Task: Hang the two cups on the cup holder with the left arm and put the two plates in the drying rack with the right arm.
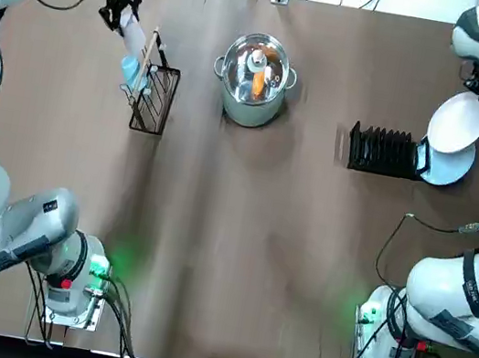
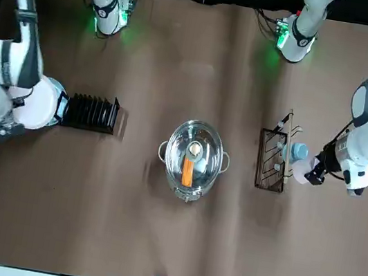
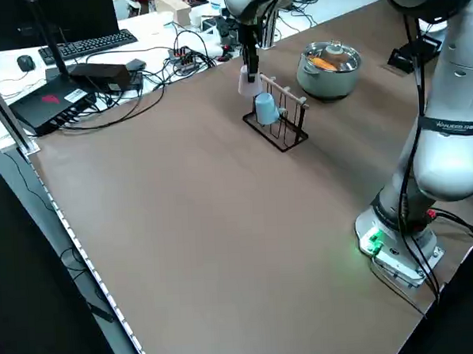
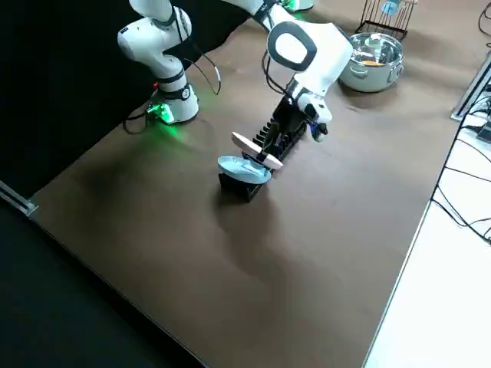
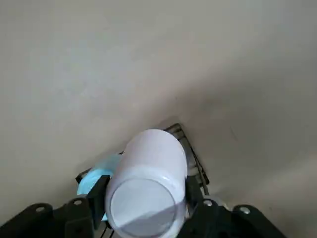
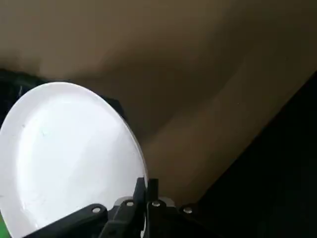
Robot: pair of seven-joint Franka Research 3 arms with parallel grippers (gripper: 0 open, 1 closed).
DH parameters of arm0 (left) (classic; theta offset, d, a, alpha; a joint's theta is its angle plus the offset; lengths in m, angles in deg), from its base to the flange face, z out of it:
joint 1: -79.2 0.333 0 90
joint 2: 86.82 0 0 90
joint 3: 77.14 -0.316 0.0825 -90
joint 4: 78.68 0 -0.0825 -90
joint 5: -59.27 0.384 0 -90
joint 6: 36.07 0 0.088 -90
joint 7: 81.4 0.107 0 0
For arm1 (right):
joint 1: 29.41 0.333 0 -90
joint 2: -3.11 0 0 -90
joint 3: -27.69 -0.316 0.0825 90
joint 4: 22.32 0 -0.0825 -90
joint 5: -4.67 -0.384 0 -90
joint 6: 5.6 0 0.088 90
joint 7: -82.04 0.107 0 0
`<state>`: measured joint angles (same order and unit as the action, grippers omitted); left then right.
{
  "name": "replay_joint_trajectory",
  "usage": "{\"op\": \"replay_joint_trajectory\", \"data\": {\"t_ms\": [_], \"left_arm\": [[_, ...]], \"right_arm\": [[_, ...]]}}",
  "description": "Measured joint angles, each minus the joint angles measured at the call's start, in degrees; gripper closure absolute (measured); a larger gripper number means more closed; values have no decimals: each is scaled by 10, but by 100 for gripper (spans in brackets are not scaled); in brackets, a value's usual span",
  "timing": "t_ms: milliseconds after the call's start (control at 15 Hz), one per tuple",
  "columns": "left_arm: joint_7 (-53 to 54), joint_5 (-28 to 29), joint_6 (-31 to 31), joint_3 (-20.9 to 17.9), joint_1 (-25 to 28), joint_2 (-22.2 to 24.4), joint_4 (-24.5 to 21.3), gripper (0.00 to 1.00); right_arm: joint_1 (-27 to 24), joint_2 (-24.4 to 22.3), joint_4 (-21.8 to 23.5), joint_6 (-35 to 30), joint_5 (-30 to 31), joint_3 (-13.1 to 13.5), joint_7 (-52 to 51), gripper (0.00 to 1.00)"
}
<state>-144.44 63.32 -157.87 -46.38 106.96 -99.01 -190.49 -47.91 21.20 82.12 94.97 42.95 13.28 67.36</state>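
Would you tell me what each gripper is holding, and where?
Left gripper: the white cup, by its sides. Right gripper: the white plate, by its rim.

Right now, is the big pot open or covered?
Covered. A glass lid sits over the pot, with something orange showing at it; from these pictures I cannot tell how full the pot is.
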Motion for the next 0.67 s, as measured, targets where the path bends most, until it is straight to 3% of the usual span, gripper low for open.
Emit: {"op": "replay_joint_trajectory", "data": {"t_ms": [133, 667], "left_arm": [[-14, 15, -26, 0, 0, -3, -22, 34], [-22, 15, -53, 0, -8, -20, -31, 34]], "right_arm": [[25, -8, 22, 0, 13, -1, 1, 97], [87, -31, 102, 7, 101, -2, 72, 97]]}}
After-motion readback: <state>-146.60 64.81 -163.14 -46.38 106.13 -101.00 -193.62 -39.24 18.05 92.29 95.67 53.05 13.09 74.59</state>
